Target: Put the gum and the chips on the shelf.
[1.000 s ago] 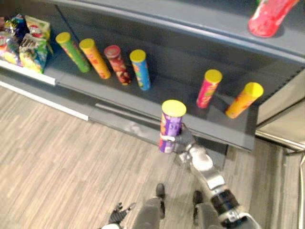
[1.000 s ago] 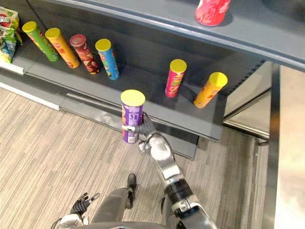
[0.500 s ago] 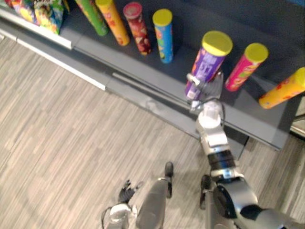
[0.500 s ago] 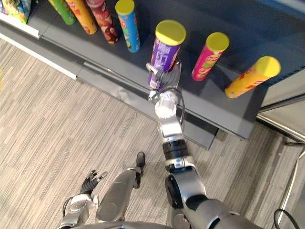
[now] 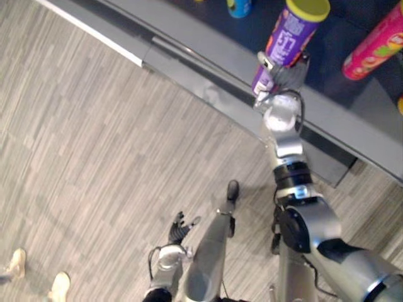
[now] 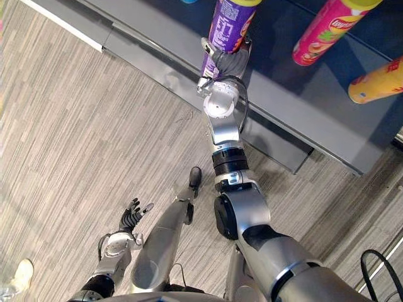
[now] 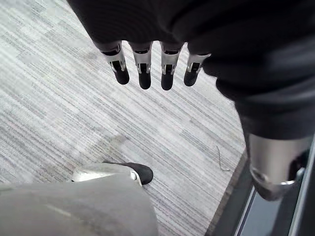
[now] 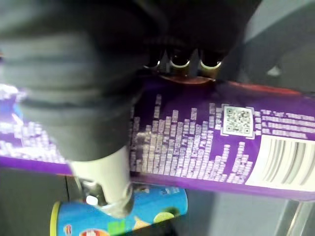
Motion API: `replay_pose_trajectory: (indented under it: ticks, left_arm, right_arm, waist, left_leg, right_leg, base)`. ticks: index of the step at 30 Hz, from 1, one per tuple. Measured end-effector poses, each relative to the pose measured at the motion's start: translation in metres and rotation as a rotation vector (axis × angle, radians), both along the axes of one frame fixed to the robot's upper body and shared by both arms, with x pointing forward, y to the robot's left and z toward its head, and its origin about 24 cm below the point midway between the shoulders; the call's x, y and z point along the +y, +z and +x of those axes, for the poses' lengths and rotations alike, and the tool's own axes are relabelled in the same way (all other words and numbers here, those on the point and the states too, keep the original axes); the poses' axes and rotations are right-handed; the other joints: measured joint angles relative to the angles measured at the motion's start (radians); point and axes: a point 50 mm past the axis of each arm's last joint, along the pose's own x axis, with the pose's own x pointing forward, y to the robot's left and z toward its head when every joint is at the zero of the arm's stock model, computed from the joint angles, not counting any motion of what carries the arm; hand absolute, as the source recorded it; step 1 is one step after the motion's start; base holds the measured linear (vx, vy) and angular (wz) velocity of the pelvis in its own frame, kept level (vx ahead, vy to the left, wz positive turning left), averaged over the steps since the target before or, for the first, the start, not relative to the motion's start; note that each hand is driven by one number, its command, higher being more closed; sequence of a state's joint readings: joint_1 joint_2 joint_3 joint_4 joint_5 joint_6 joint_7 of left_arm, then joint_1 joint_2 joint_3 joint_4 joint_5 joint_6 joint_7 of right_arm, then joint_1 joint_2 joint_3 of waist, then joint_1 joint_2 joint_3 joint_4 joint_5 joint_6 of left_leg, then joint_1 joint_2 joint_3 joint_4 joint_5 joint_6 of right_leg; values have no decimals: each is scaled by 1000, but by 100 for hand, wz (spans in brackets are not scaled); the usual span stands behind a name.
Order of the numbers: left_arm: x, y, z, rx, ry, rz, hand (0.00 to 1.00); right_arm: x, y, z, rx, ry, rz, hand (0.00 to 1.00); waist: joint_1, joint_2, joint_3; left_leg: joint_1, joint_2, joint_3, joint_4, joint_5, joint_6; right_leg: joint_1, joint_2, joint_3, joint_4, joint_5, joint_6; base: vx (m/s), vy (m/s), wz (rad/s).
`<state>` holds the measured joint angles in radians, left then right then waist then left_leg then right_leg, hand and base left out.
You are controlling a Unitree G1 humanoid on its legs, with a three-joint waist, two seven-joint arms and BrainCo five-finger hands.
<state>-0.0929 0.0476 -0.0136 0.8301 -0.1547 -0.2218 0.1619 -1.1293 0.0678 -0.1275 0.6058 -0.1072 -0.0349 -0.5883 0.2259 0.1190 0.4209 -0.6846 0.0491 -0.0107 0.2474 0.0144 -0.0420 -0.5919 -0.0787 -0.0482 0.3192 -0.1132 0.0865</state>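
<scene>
**Hold.** Your right hand [image 5: 286, 74] is closed round the tall purple chips can [image 5: 286, 34], low on its body. The can leans over the front edge of the dark grey metal shelf [image 6: 296, 107]. The hand covers its base, so you cannot tell whether it rests on the shelf.

**Differences between views.**
- The left eye view shows the can's yellow lid [image 5: 308, 7] almost whole. The right eye view cuts it at the top edge.
- The right wrist view confirms the grip, with fingers [image 8: 179, 63] curled over the purple wall and the thumb on the near side. It also shows a blue chips can [image 8: 123, 216] just beyond.
- The right eye view adds an orange chips can [image 6: 378, 82] near the shelf's right end, cut by the frame.
- The left eye view shows a person's 2 pale shoes [image 5: 60, 286] at the lower left of the wood-pattern floor [image 5: 94, 126]. The right eye view shows 1.

**Room.** Bare shelf lies between the purple can and the pink chips can [image 6: 327, 28], which are well apart. The front strip toward the orange can is also bare.

**Idle hand.** Your left hand [image 6: 131, 217] hangs low over the floor. In its wrist view the fingers [image 7: 143, 78] are straight, slightly spread and hold nothing.

**Hidden.** The top edge cuts off the back of the shelf and the upper parts of the pink and blue cans.
</scene>
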Motion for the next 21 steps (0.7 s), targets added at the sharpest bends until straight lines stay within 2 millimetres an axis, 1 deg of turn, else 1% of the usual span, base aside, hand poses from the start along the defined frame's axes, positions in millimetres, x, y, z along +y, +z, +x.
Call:
replay_pose_trajectory:
  ticks: [1,3,5,7,10,14,16,17,18,21]
  left_arm:
    - [-2,2,3,-11,4,-3,0]
    - [-4,4,5,-23,5,-5,0]
    - [-6,5,7,-27,7,-6,0]
    - [-7,5,7,-29,10,0,0]
    - [-10,8,10,-48,7,-4,0]
    - [-13,10,13,-58,16,0,0]
    - [-16,11,14,-64,22,0,0]
    - [-16,12,14,-67,23,0,0]
    - [-17,13,15,-72,18,1,0]
    - [-19,15,16,-85,14,1,0]
  right_arm:
    - [1,7,-1,-21,-2,-23,100]
    - [4,12,-1,-35,-5,-46,100]
    - [7,12,2,-24,-10,-81,100]
    - [11,13,0,-37,-20,-106,100]
    - [13,23,-2,-74,-32,-91,100]
    - [5,29,-6,-114,-101,-15,100]
    - [-9,31,-11,-145,-161,42,100]
    - [-12,31,-13,-154,-179,57,100]
    - [-19,31,-17,-175,-216,73,100]
    - [-26,37,-26,-229,-258,114,100]
  waist:
    - [6,4,2]
    - [20,6,3]
    - [27,7,4]
    - [27,7,4]
    - [29,7,4]
    - [31,8,4]
    - [41,8,4]
    - [43,8,4]
    - [47,8,4]
    - [58,10,3]
  left_leg:
    - [-13,0,-4,0,4,-4]
    - [-26,0,-4,-2,7,-6]
    - [-32,0,-4,-8,12,-7]
    - [-33,-1,-8,-30,24,-11]
    - [-50,2,-2,-57,32,-18]
    - [-64,2,3,-67,37,-21]
    - [-67,1,6,-68,41,-21]
    - [-69,0,5,-69,42,-21]
    - [-74,-6,5,-67,47,-14]
    - [-94,-8,2,-65,53,-15]
  right_leg:
    - [-14,0,-3,5,-2,-3]
    - [-36,0,-2,21,-6,-7]
    - [-51,-1,-2,38,-12,-15]
    - [-66,-2,-3,51,-14,-18]
    - [-101,-4,-3,68,-17,-22]
    - [-124,-8,-5,89,-22,-26]
    - [-137,-11,-5,107,-27,-31]
    - [-140,-12,-5,112,-31,-30]
    - [-147,-19,-5,125,-46,-28]
    - [-177,-21,-3,150,-59,-31]
  base:
    - [3,-31,9]
    - [-1,-15,2]
    - [-4,-37,5]
    - [-9,-42,8]
    - [-37,-49,4]
    - [0,-10,5]
    - [21,-9,12]
    - [23,-9,17]
    - [27,-22,14]
    - [21,-31,10]
